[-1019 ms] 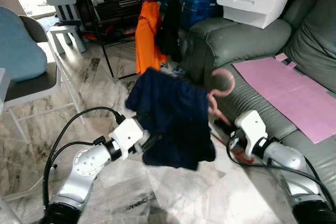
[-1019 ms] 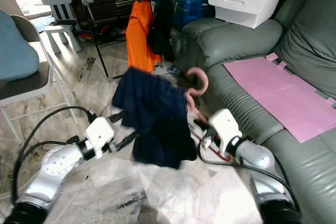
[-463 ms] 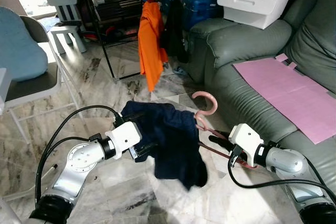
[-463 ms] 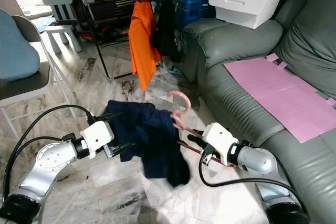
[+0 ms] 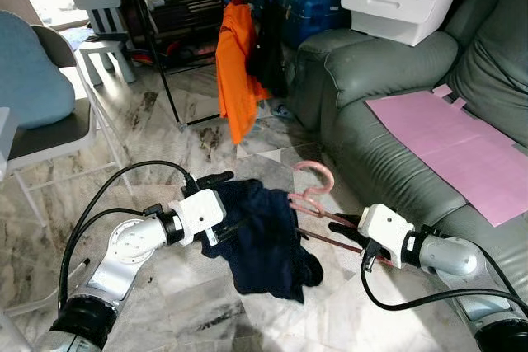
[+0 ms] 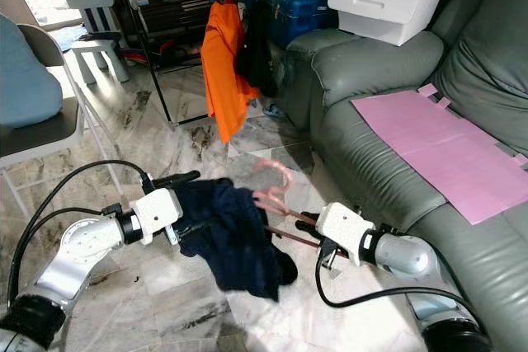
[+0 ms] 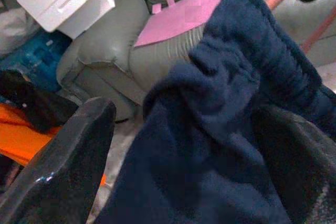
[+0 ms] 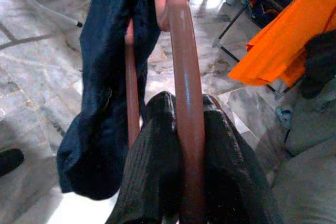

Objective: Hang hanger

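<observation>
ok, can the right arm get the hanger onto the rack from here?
Probably not yet. The right gripper holds the hanger low near the floor, the rack stands well beyond, and the navy garment hangs on it, with the left gripper open around it.

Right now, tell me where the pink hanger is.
The pink hanger is low over the floor, centre of the head views, clamped in the right claw, with the navy garment draped leftward.

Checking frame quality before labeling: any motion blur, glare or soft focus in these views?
Right eye view: pink hanger hook is ghosted by motion blur; the rest is sharp. Left eye view: sharp, window corner blown out. Left wrist view: the near fingers are soft, navy garment crisp. Right wrist view: glare streak along the hanger bar.
</observation>
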Motion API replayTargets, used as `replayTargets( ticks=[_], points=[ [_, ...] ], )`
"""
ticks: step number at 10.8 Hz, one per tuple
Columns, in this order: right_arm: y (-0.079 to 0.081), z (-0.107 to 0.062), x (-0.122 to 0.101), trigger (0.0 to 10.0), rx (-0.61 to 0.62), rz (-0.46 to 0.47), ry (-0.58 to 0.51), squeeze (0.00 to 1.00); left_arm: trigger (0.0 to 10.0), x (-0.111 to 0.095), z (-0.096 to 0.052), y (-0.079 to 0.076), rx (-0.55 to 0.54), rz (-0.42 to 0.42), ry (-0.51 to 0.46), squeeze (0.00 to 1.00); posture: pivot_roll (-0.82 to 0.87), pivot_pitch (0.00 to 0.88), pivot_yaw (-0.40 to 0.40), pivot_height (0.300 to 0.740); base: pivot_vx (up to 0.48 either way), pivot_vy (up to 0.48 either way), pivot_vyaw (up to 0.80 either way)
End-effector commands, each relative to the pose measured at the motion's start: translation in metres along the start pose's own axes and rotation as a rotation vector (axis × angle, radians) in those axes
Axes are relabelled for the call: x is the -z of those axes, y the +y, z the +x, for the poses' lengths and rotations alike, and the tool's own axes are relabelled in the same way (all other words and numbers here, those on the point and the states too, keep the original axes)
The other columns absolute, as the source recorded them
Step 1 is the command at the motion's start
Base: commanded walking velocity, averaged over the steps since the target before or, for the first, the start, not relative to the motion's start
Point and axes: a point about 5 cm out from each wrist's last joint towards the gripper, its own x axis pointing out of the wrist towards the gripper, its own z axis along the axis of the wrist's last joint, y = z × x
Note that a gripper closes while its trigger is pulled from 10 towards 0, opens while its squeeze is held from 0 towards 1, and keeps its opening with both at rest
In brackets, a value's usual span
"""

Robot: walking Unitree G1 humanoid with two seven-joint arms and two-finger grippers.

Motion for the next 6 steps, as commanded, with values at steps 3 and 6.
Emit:
replayTargets(
  ticks=[3, 6],
  points=[
    [-0.003, 0.0, -0.009, 10.0, -0.027, -0.089, -0.037, 0.0, 10.0, 0.001, 0.001, 0.002, 0.025, 0.04, 0.012, 1.0, -0.18, 0.0, 0.055, 0.74, 0.0, 0.0, 0.0],
    [-0.006, 0.004, -0.018, 10.0, -0.033, -0.145, -0.068, 0.0, 10.0, 0.005, 0.004, 0.005, 0.058, 0.072, 0.039, 1.0, -0.19, 0.0, 0.067, 0.74, 0.0, 0.0, 0.0]
  ],
)
